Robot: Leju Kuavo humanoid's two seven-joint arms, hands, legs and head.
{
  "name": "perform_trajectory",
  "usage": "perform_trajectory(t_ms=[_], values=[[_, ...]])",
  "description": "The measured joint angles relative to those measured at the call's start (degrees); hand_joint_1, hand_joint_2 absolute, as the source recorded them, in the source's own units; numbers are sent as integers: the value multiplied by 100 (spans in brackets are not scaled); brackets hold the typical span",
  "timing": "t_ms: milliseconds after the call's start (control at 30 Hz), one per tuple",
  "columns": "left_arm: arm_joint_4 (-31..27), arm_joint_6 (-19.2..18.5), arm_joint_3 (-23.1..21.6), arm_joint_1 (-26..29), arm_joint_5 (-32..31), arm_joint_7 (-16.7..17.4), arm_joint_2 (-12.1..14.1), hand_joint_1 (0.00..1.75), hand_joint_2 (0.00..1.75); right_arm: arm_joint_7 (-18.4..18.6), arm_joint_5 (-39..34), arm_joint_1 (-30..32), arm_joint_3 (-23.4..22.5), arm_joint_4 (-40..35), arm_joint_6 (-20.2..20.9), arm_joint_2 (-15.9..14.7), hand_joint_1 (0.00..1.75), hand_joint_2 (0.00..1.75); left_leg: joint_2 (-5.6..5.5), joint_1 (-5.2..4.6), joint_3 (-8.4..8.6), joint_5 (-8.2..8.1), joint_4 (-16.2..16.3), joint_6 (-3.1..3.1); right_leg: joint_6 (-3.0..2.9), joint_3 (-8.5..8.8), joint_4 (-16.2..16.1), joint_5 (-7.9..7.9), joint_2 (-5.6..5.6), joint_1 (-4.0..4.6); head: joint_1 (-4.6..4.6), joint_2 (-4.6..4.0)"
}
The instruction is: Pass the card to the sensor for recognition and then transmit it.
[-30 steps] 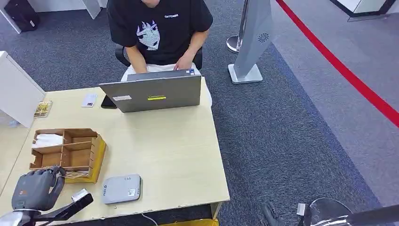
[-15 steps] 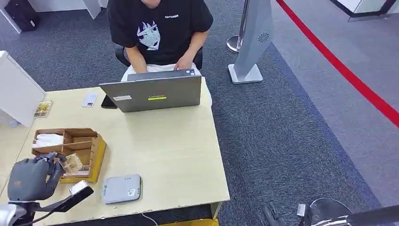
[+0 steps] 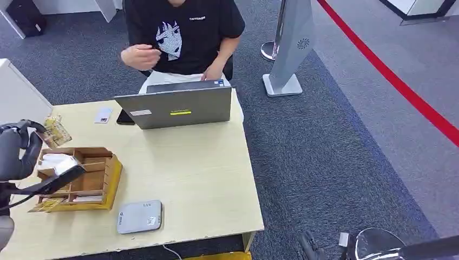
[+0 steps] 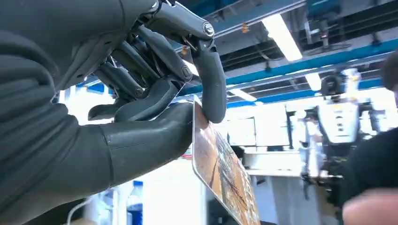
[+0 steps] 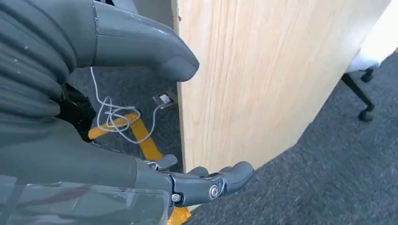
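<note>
Head view: left hand (image 3: 13, 154) raised over counter's (image 3: 189, 179) left edge | pinches card (image 3: 56, 131) thumb-to-finger | sensor (image 3: 139, 216) at near edge | right hand (image 5: 141, 140) spread, holding nothing.

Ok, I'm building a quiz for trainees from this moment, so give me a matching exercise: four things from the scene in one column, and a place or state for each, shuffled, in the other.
Things:
1. card
2. card reader
3. laptop
4. wooden organiser

Places or states:
A. flat and grey, near the table's front edge
B. pinched in the left hand, lifted off the table
C. open at the far edge, in front of the seated person
D. divided into compartments, on the table's left side

Pairs: 1-B, 2-A, 3-C, 4-D
</note>
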Motion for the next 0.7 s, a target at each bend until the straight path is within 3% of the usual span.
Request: perform_trajectory(t_ms=[200,533,567,600,633,700], values=[[443,-159,0,-516,170,127,127,175,175,-35,-2,-101,6,172,24,0,0,175,2,0,-1,2,0,-3,-5,-2,0,4,5,0,2,0],[732,-142,18,-565,236,238,234,175,175,-70,-15,-173,46,334,28,0,0,175,3,-1,-4,1,0,-2,-5,-3,-1,4,6,0,2,-2],[747,-137,26,-546,234,242,234,73,175,-70,-24,-173,48,339,26,-2,0,175,3,-1,-3,1,0,-2,-5,-3,-1,4,6,0,2,0],[764,-137,37,-523,229,242,234,73,175,-70,-28,-173,48,341,15,0,0,175,3,-1,-3,1,0,-2,-5,-4,-1,4,6,0,2,-2],[778,-137,42,-500,216,243,236,0,175,-87,-28,-172,48,339,-30,0,0,175,3,0,-3,1,0,-3,-5,-4,-1,4,7,0,2,-2],[782,-135,46,-451,199,242,264,0,175,-107,-28,-169,46,336,-112,15,0,175,3,0,-3,1,0,-2,-5,-4,-1,4,7,0,2,0]])
